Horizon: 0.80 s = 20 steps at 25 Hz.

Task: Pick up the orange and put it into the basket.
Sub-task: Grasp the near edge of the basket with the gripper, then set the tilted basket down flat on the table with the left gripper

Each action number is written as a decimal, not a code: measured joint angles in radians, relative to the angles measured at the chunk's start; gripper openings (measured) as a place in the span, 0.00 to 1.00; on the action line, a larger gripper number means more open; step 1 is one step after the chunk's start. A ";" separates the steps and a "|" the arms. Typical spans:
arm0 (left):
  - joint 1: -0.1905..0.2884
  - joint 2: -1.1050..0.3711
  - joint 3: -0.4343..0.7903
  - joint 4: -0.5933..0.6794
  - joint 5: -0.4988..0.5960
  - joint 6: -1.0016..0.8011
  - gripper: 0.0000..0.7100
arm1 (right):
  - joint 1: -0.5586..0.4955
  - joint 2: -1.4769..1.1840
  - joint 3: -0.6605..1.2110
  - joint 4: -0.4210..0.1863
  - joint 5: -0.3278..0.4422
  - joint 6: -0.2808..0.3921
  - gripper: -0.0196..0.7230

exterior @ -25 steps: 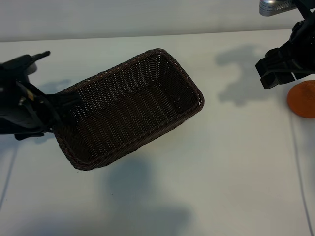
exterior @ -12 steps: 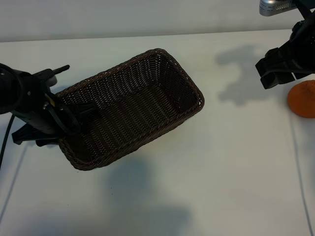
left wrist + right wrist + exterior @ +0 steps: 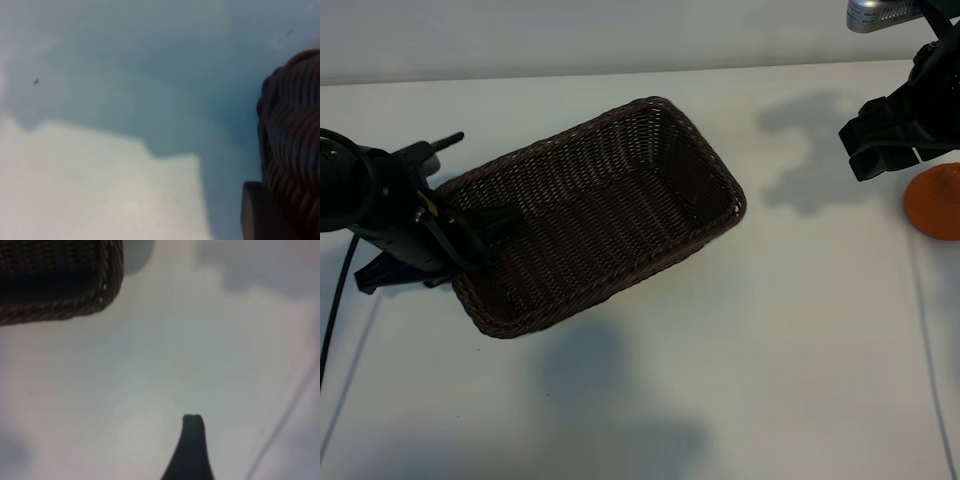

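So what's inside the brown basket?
The basket holds no fruit, only one of the left gripper's fingers reaching over its rim. The orange sits outside on the table.

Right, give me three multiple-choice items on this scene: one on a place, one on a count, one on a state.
1. Where is the orange?
A. inside the basket
B. on the table at the right edge, near the right gripper
C. held in the left gripper

2. How many oranges show?
A. one
B. two
C. three

3. What is the left gripper doing?
A. hanging high above the table
B. sitting on the basket's left end wall, one finger inside
C. holding the orange

Answers:
1 B: in the exterior view the fruit lies on the table just below the right gripper.
2 A: only one fruit appears.
3 B: a dark finger reaches inside the basket over its left rim.
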 joint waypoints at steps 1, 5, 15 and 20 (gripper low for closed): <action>0.001 0.000 0.000 0.000 -0.010 0.002 0.23 | 0.000 0.000 0.000 0.000 0.000 0.000 0.81; 0.001 0.000 0.000 -0.010 -0.015 0.011 0.23 | 0.000 0.000 0.000 0.000 -0.001 0.000 0.80; 0.001 -0.001 0.000 -0.174 -0.022 0.197 0.21 | 0.000 0.000 0.000 0.000 -0.001 0.000 0.79; 0.001 -0.001 0.000 -0.290 -0.021 0.338 0.21 | 0.000 0.000 0.000 0.000 -0.001 0.000 0.79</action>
